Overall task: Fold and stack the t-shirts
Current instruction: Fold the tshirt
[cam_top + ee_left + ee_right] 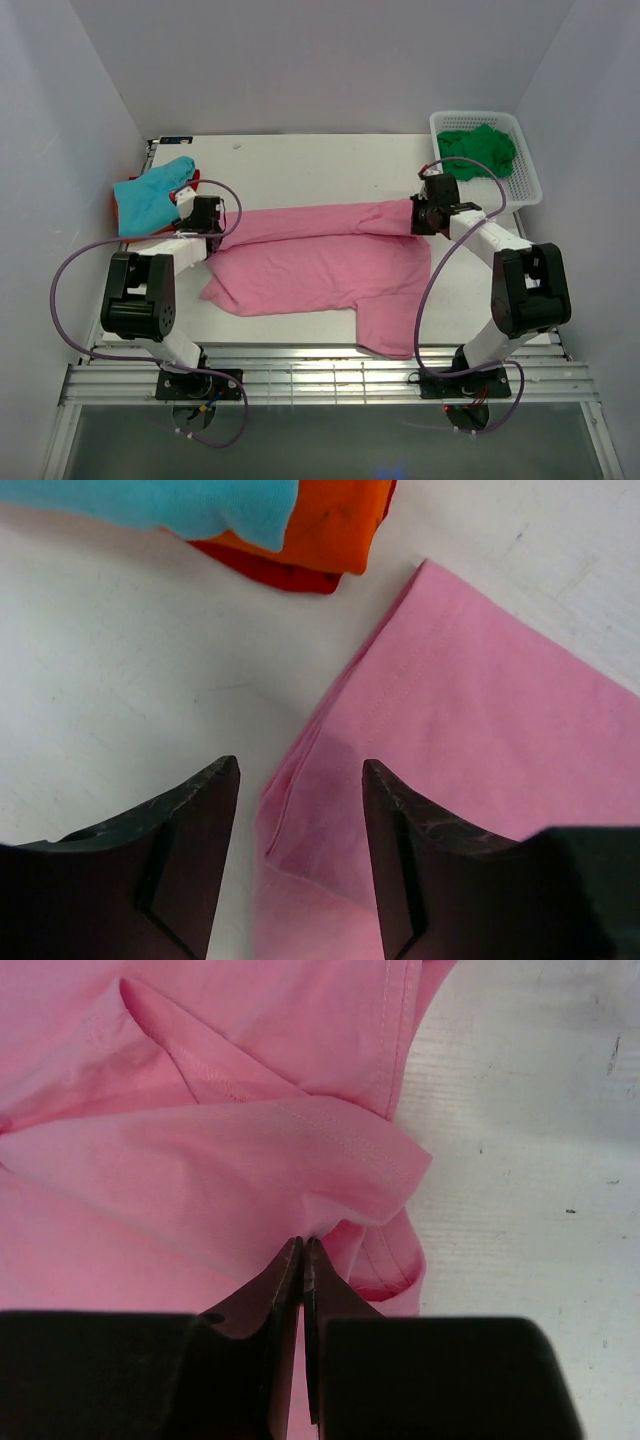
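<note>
Workpiece: the pink t-shirt (320,270) lies across the middle of the table (300,160). Its far long edge is turned over onto itself as a band running from one gripper to the other. One part hangs toward the near edge on the right.

Left side: the left gripper (205,215) sits at the left end of that band. In the wrist view its jaws stand well apart (300,768) and hold nothing. A folded corner of the pink cloth (480,730) lies on the table under the gap, closer to the left-hand finger.

Right side: the right gripper (425,213) is at the band's right end. Its jaws (303,1242) are pressed together on a gathered fold of the pink cloth (200,1160), which bunches up just above the tips.

Hidden: the fingers themselves cover how much cloth is caught between the right tips.

Stack: the teal t-shirt (150,195) rests on the orange t-shirt (335,525) at the far left of the table, just beyond the left gripper and apart from the pink corner. The left wrist view cuts both off at its top edge.

Unclear: a redder layer shows under the orange. It is possibly its shaded underside, but I cannot tell.

Far right corner: the dark green t-shirt (480,150) lies crumpled in the white mesh basket (525,180).

Cut off: the right arm's cable crosses the near part of the pink cloth.
</note>
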Action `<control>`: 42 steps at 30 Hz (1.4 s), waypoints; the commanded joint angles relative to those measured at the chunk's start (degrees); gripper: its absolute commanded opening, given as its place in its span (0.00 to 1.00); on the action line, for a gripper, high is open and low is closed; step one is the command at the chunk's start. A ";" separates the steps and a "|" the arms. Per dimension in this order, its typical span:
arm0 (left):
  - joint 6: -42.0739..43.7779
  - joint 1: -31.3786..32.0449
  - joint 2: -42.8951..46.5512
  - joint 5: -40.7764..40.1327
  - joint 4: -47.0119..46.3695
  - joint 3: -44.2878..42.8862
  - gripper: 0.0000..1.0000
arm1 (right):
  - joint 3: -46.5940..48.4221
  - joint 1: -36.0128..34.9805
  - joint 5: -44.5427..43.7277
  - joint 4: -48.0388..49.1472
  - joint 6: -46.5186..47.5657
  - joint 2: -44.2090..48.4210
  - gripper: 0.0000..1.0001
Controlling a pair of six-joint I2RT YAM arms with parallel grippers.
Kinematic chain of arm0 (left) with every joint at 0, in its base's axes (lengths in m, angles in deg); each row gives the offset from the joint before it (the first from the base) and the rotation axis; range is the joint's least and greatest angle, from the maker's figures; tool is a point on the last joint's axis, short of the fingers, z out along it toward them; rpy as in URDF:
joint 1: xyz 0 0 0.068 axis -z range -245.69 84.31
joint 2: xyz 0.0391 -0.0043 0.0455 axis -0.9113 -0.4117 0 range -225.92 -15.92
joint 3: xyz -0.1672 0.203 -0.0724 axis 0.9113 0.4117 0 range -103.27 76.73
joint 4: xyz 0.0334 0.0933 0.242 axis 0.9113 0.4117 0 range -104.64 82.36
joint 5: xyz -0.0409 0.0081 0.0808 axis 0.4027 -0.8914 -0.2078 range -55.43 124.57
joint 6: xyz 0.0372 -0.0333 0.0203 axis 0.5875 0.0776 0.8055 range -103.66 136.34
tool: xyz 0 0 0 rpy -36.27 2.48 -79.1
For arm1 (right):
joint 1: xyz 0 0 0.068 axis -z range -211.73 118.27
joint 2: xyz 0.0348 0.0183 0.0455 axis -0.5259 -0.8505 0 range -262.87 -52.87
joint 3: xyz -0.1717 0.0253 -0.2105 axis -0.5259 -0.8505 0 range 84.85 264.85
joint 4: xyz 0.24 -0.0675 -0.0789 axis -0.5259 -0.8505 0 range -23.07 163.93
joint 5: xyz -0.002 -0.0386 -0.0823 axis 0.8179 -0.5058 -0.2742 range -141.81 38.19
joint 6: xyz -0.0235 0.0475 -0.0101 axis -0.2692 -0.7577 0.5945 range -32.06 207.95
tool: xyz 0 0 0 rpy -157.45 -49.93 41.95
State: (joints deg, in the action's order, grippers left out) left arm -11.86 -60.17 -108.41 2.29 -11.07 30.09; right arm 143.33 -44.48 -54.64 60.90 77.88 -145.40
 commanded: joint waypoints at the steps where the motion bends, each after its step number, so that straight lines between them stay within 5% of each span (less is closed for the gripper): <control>1: -2.29 1.16 2.66 -3.23 2.31 1.36 0.64 | -0.38 -1.22 -4.28 -1.99 0.31 0.68 0.08; 5: -2.56 5.36 6.00 -6.04 0.12 2.77 0.62 | -0.21 -2.10 -6.31 -3.39 0.13 2.53 0.10; 8: -1.77 10.10 8.55 -9.20 -3.12 2.43 0.57 | 0.84 -2.80 -7.45 -5.67 0.13 5.07 0.24; 11: -0.80 13.45 8.29 -7.47 -6.73 0.06 0.45 | 2.25 -3.77 -8.51 -7.61 0.40 7.88 0.27; 16: -1.15 15.40 -0.21 -0.96 -8.05 -6.01 0.10 | 2.26 -3.86 -5.45 -3.67 0.75 10.71 0.30; 19: -0.80 16.63 -6.01 1.77 -9.90 -9.08 0.00 | 3.65 -3.94 -1.67 0.02 1.71 6.59 0.31; 30: 0.26 17.86 -18.16 7.40 -11.66 -17.09 0.00 | 18.67 -3.86 7.21 6.62 3.65 -14.59 0.30; 42: 1.49 18.21 -18.17 6.61 -11.92 -16.74 0.00 | 23.43 -3.86 12.23 6.89 1.98 -20.84 0.31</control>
State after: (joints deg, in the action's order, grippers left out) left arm -10.97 -42.29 -128.06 8.70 -22.43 13.96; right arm 164.20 -48.05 -44.52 66.86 80.42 -164.35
